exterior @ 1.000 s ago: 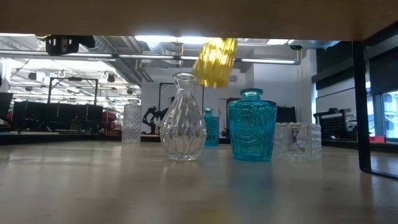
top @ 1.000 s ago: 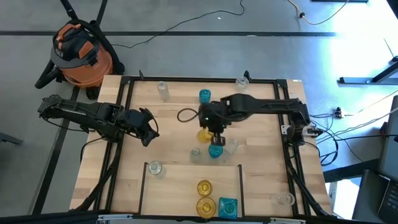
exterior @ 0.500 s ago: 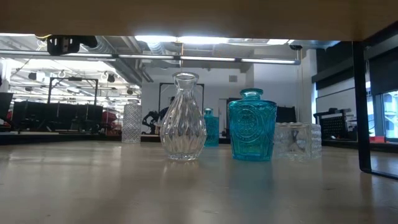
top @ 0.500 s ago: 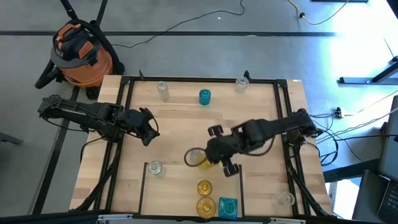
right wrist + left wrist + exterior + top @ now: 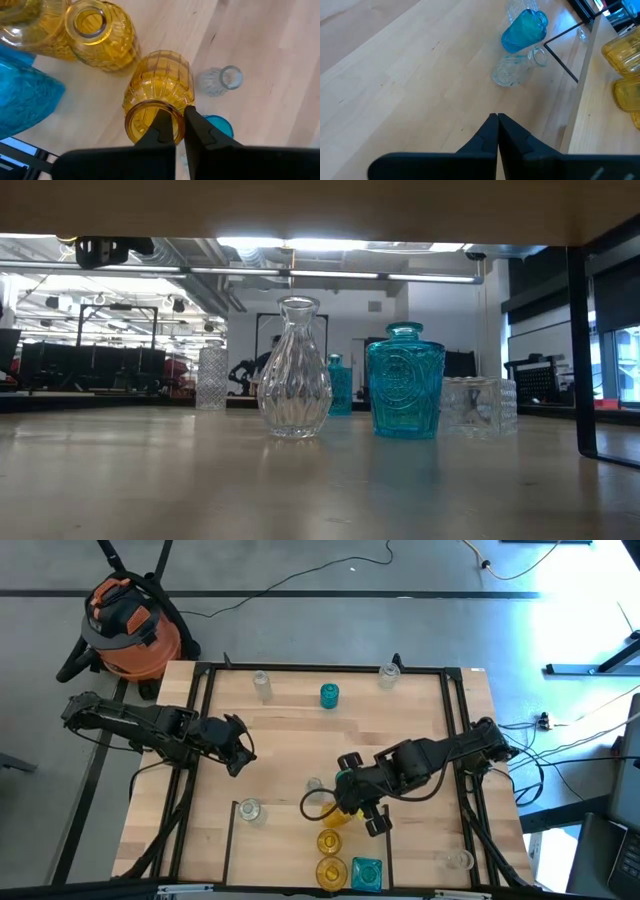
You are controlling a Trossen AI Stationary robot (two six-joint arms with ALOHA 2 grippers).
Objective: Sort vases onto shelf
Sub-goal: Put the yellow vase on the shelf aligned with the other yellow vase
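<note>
My right gripper [image 5: 343, 806] [image 5: 179, 125] is shut on an amber round vase [image 5: 333, 814] [image 5: 160, 90] over the far end of the shelf's [image 5: 285, 845] middle section. Two amber vases [image 5: 328, 840] [image 5: 331, 871] and a teal square vase [image 5: 366, 873] stand in that section. My left gripper [image 5: 240, 750] [image 5: 497, 119] is shut and empty, left of the table's middle. On the bare table stand a clear vase [image 5: 294, 370], a teal vase [image 5: 405, 380] and a clear square vase [image 5: 480, 406]. My right gripper holds the amber vase by the rim of its mouth [image 5: 179, 116], with one finger [image 5: 162, 127] inside the mouth and the other [image 5: 200, 131] outside. The fingers come from above, slanting from the table's right. The vase hangs tilted below them; I cannot tell whether its base touches the shelf.
More vases stand along the far edge: clear [image 5: 262, 685], teal [image 5: 329, 695], clear [image 5: 388, 673]. A clear vase [image 5: 248, 810] stands in the far left corner of the shelf's middle section and another [image 5: 458, 860] at the near right. Black frame rails [image 5: 200, 740] border the table. An orange vacuum [image 5: 130, 625] stands beyond it.
My right gripper has carried the amber vase from the table's middle toward the near edge, to the far end of the shelf's middle section beside the other amber vases. The vase has left the low view. The gripper has stayed shut on it.
</note>
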